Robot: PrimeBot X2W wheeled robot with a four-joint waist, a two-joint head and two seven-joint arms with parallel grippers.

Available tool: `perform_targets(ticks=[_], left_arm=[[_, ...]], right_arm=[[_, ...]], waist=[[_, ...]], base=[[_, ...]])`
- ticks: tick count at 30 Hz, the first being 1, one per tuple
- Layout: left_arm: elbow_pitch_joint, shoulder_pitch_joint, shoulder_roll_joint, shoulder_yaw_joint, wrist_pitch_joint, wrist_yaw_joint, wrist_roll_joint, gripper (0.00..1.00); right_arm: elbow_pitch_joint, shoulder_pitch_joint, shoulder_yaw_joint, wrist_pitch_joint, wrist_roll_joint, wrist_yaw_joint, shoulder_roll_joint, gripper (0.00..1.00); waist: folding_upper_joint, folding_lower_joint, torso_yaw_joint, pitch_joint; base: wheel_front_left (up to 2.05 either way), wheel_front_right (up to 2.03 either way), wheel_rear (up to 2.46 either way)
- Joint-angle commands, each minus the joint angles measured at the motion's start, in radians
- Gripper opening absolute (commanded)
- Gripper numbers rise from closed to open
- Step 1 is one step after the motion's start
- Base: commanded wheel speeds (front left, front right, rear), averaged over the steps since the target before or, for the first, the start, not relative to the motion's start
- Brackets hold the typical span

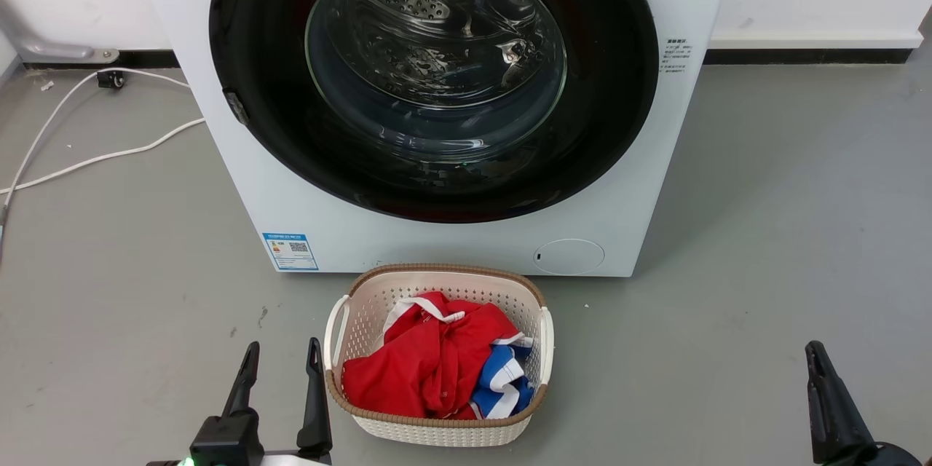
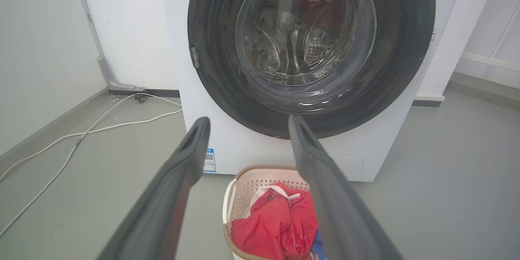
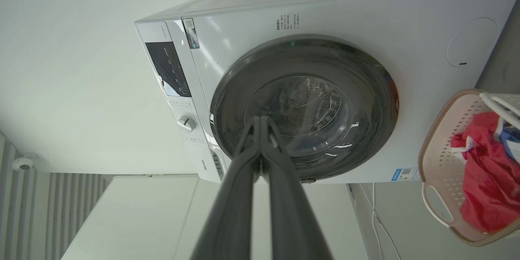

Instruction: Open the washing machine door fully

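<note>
Door (image 1: 437, 193): closed, top cut off at 12 o'clock.
Left end effector (image 1: 282, 344): fingers apart, empty.
Right end effector (image 3: 260, 120): fingers pressed together.

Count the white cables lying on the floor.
2. Both lie on the floor left of the washing machine: the upper cable arcs past a small black fitting; the lower cable snakes out from the machine's side. More may be hidden behind it.
</note>
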Motion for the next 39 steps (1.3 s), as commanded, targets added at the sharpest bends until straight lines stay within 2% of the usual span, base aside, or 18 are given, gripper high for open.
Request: perform_targets(ticks=[1,12,21,22,26,31,39], left_arm=[[0.0,0.006,0.0,0.002,-0.003,0.006,-0.002,1.0],[-0.009,0.002,0.0,0.003,-0.003,0.014,0.009,1.0],[-0.023,-0.031,0.0,-0.002,-0.003,0.023,0.02,1.0],[-0.027,-0.043,0.0,-0.004,-0.003,0.025,0.021,1.0],[-0.034,-0.065,0.0,-0.006,-0.003,0.026,0.023,1.0],[-0.046,-0.108,0.0,-0.012,-0.003,0.027,0.026,1.0],[-0.07,-0.196,0.0,-0.031,-0.003,0.05,0.04,1.0]], right_arm=[[0.003,0.01,-0.008,0.016,-0.008,0.0,0.002,0.0],[0.02,-0.026,-0.025,0.036,0.001,0.0,0.005,0.0],[0.097,-0.189,-0.157,0.126,0.03,0.0,-0.006,0.0],[0.122,-0.246,-0.201,0.156,0.031,0.0,-0.026,0.0],[0.165,-0.339,-0.256,0.201,0.032,0.0,-0.055,0.0],[0.255,-0.512,-0.334,0.264,0.041,0.0,-0.121,0.0],[0.367,-0.779,-0.345,0.346,-0.018,0.0,-0.248,0.0]], waist=[[0.0,0.0,0.0,0.0],[0.0,0.0,0.003,0.011],[0.0,0.0,0.013,0.066],[0.0,0.0,0.019,0.089],[0.0,0.0,0.026,0.126],[0.0,0.0,0.039,0.2],[0.0,0.0,0.069,0.328]], base=[[0.0,0.0,0.0],[0.0,0.0,0.0],[0.0,0.0,0.0],[0.0,0.0,0.0],[0.0,0.0,0.0],[0.0,0.0,0.0],[0.0,0.0,0.0]])
